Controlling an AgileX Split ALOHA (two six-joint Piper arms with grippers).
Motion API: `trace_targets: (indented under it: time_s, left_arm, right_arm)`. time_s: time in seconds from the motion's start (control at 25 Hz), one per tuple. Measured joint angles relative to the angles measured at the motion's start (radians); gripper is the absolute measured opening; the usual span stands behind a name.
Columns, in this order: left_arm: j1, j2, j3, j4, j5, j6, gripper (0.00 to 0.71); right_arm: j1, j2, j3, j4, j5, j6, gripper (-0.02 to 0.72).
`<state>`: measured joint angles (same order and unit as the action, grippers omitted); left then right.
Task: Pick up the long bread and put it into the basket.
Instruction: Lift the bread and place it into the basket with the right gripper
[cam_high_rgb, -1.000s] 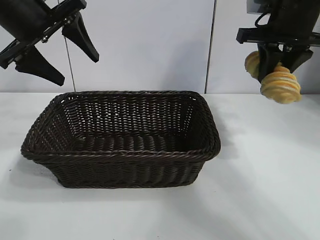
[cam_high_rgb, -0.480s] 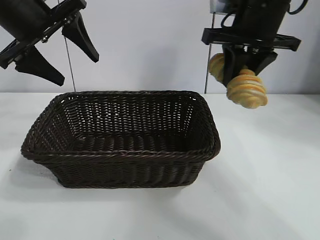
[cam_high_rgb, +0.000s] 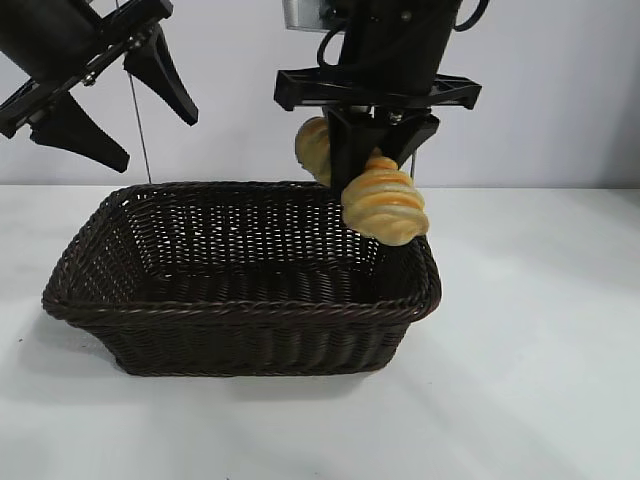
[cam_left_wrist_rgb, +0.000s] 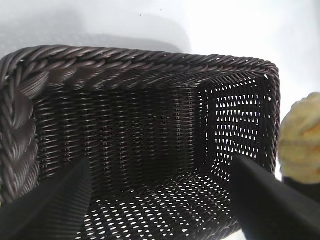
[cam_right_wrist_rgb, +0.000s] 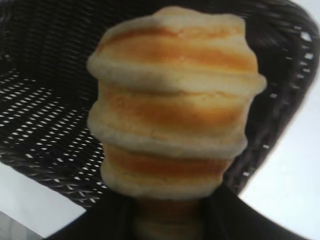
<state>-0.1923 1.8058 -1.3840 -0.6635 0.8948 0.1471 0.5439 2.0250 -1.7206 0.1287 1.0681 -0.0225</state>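
Note:
My right gripper (cam_high_rgb: 372, 165) is shut on the long bread (cam_high_rgb: 385, 203), a golden-tan ridged loaf, and holds it in the air over the far right corner of the basket (cam_high_rgb: 240, 300). The loaf fills the right wrist view (cam_right_wrist_rgb: 172, 100) with the basket's rim (cam_right_wrist_rgb: 280, 95) behind it. One end of the loaf also shows at the edge of the left wrist view (cam_left_wrist_rgb: 300, 140). My left gripper (cam_high_rgb: 120, 95) is open and empty, raised above the basket's left end, looking into the basket (cam_left_wrist_rgb: 145, 65).
The dark brown wicker basket stands on a white table (cam_high_rgb: 540, 350) in front of a pale wall (cam_high_rgb: 250, 80). Nothing lies inside the basket.
My right gripper has carried the long bread leftward from right of the basket to over its far right corner. The left arm has not moved.

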Motion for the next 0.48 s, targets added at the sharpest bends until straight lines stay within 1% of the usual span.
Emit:
trace_targets:
  time_s: [0.16,0.32,0.48]
  left_arm:
    - [0.0,0.0,0.0,0.0,0.0,0.0,0.55]
    - [0.0,0.0,0.0,0.0,0.0,0.0,0.55]
    - [0.0,0.0,0.0,0.0,0.0,0.0,0.55]
  right_arm:
    - [0.0,0.061,0.0,0.015,-0.061,0.0,0.231]
    - [0.0,0.1,0.0,0.025,-0.078,0.0,0.231]
    - [0.0,0.106,0.0,0.029,-0.114,0.0,0.231]
